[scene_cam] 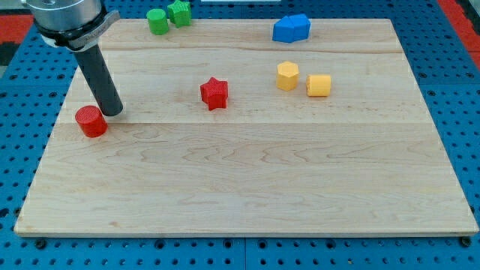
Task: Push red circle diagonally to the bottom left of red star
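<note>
The red circle (pixel 91 121) lies near the board's left edge, at mid height. The red star (pixel 214 93) lies to its right and a little higher, near the board's middle. My tip (pixel 112 112) stands just to the right of the red circle, close to its upper right side, almost touching it. The rod rises up and to the left from there. The red circle is left of and slightly below the red star, well apart from it.
Two green blocks (pixel 168 16) sit at the board's top edge, left of middle. Blue blocks (pixel 291 28) sit at the top, right of middle. A yellow hexagon (pixel 287 76) and a yellow block (pixel 319 85) lie right of the star. The wooden board (pixel 247 187) rests on a blue pegboard.
</note>
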Controlling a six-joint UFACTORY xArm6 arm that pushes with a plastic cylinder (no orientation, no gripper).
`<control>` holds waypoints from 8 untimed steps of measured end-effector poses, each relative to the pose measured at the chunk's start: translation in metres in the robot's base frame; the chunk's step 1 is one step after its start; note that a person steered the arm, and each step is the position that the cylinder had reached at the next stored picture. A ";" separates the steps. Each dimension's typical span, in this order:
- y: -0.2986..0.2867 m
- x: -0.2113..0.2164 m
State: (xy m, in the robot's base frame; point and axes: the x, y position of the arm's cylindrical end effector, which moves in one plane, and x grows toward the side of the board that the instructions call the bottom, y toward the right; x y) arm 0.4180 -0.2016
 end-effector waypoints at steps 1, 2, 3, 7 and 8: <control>-0.021 -0.009; -0.003 0.023; 0.022 0.076; -0.015 0.036; -0.042 0.035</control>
